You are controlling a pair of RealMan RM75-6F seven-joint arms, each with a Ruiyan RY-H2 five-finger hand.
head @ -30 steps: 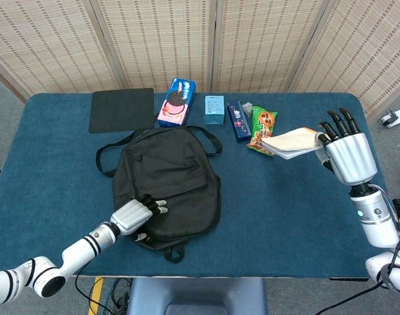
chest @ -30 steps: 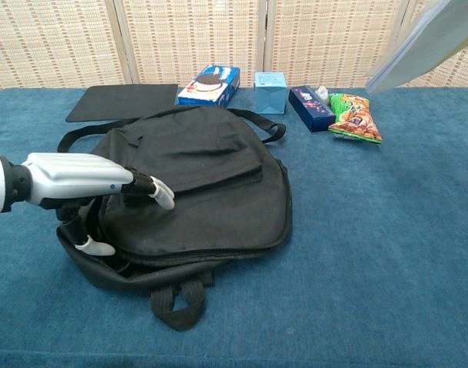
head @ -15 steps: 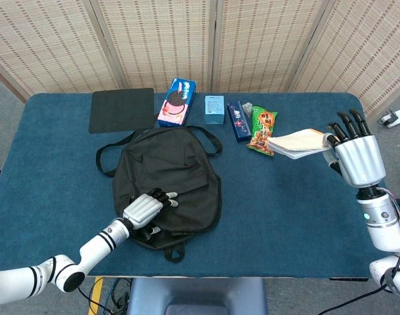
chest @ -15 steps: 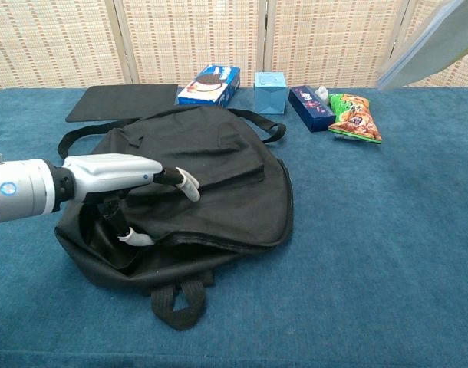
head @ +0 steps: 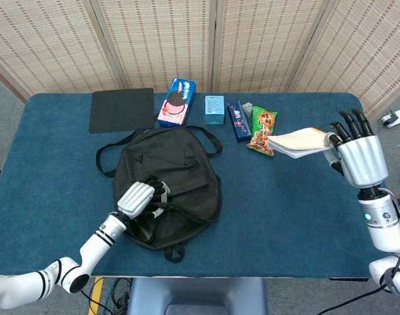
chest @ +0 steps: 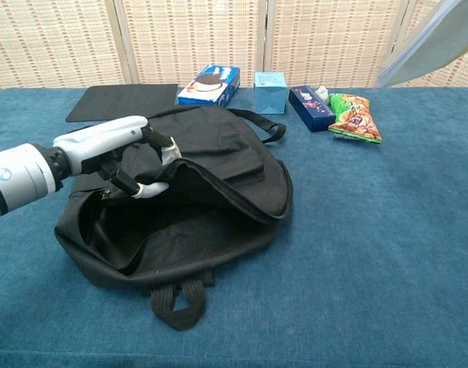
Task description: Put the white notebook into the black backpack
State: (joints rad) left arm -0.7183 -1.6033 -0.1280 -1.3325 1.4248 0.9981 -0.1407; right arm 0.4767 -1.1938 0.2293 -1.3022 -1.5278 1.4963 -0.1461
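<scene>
The black backpack (head: 177, 174) (chest: 219, 165) lies flat in the middle of the blue table. My left hand (head: 141, 197) (chest: 115, 149) grips its upper flap near the front left and holds it lifted, so the dark inside (chest: 134, 226) gapes open. Far to the right, my right hand (head: 360, 154) holds the white notebook (head: 297, 142) in the air, roughly level and pointing left. In the chest view only a corner of the notebook (chest: 437, 42) shows at the top right; the right hand is out of that view.
Along the table's far side lie a black pad (head: 122, 109), a cookie box (head: 177, 101), a light blue box (head: 214, 109), a dark blue box (head: 237, 120) and a green snack bag (head: 262, 130). The backpack's straps (head: 108, 154) loop out at its far end, one to the left and one to the right.
My left hand has raised the backpack's flap, and the opening has widened from a slit to a wide mouth. The right hand with the notebook has drifted slightly right and up.
</scene>
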